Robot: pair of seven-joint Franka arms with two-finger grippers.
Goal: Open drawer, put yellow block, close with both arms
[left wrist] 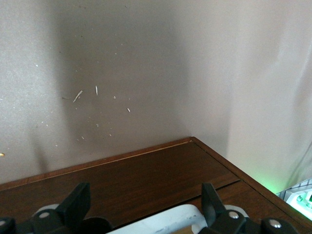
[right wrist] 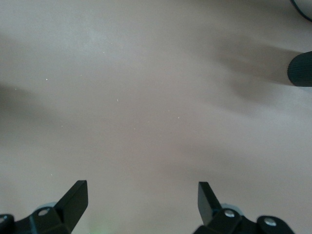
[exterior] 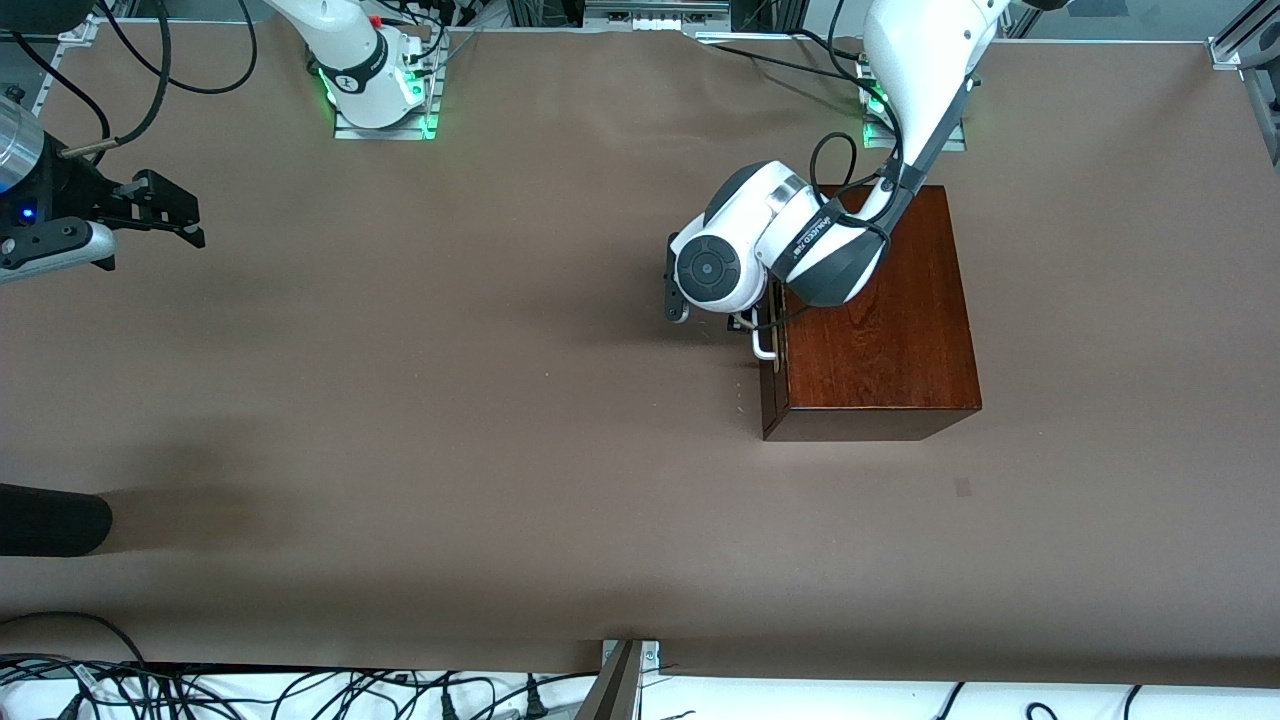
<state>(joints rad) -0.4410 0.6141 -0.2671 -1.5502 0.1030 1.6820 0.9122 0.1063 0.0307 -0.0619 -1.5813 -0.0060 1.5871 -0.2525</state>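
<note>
Brown paper-like covering is spread over the table (exterior: 420, 430), and a dark reddish-brown glossy wooden box (exterior: 880, 320) is stood on it toward the left arm's end. The drawer (exterior: 772, 375) is seen shut, its front flush with the box and faced toward the right arm's end, with the white bar handle (exterior: 762, 343) stuck out from it. The left arm (exterior: 925, 80) is bent down over the box so that its wrist is laid across the top edge above the drawer front. The left pincer (left wrist: 141, 207) is held right at the handle: in the left wrist view its two black fingers (left wrist: 78, 202) are spread wide apart, with the white bar seen low between them and nothing clamped. Whether either finger touches the bar cannot be told. The right pincer (exterior: 165, 215) is held in the air over bare table at the right arm's end, well apart from the box, where the right arm waits; its fingers (right wrist: 73, 200) are likewise spread fully and nothing is held between them. A black rounded object (exterior: 50, 520) is laid on the table at that same end, nearer to the front camera. The yellow block is not seen in any view.
</note>
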